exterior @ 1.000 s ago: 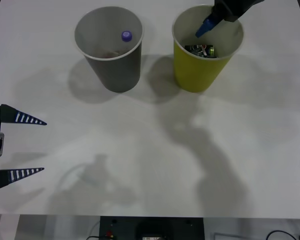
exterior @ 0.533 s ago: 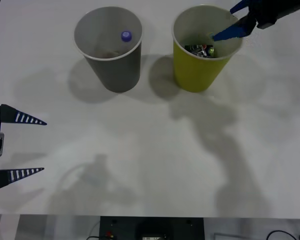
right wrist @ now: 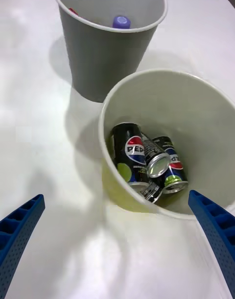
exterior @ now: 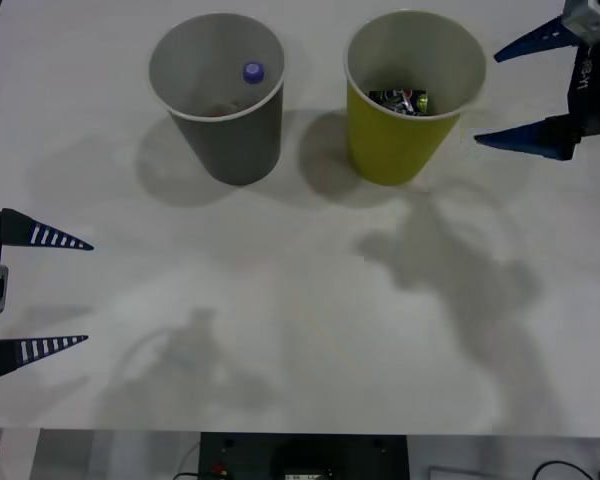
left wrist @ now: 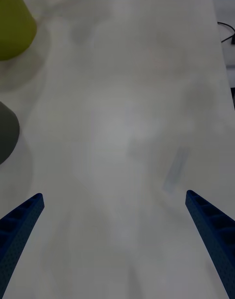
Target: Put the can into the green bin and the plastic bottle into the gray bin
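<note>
Cans sorted, bottle binned.
Can [right wrist: 159,164] lies in the green bin [exterior: 400,150]; right gripper [exterior: 530,95] beside it, jaws open, empty; left gripper [exterior: 55,290] open too.

Bright overhead light, soft shadows (blurred edges)

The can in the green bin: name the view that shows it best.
Right wrist view. It looks down into the green bin, so the can shows its silver top and black side among other cans. The front view gives a sliver of it behind the rim; the left wrist view catches just the bin's outer wall.
</note>
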Controlling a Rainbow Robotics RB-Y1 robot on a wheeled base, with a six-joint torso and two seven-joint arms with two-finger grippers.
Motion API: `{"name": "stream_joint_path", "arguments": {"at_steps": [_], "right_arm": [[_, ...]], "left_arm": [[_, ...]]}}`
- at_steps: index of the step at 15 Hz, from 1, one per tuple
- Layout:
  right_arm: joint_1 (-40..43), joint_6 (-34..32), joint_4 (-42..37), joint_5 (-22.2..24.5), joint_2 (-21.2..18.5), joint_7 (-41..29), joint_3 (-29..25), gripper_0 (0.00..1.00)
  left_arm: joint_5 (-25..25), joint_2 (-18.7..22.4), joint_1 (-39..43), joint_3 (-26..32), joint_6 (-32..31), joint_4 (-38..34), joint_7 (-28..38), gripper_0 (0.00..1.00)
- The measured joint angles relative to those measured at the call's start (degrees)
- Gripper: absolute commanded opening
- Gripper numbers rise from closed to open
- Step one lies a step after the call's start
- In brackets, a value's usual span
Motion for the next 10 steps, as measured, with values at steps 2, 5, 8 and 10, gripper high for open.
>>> {"name": "stream_joint_path", "arguments": {"at_steps": [2,5,8,10], "right_arm": [[4.0,0.0,0.0,-3.5,-1.2,3.7,-1.0,1.0],[9.6,0.0,-0.8,-8.8,-3.8,8.5,-1.4,1.0],[16.6,2.0,-6.1,-11.8,-7.1,9.7,-1.9,1.0],[21.7,4.5,-9.8,-13.2,-8.3,10.3,-3.4,1.0]], "left_arm": [[0.0,0.0,0.0,0.0,0.0,0.0,0.0,1.0],[0.0,0.0,0.0,0.0,0.0,0.0,0.0,1.0],[0.0,0.0,0.0,0.0,0.0,0.0,0.0,1.0],[0.0,0.0,0.0,0.0,0.0,0.0,0.0,1.0]]}}
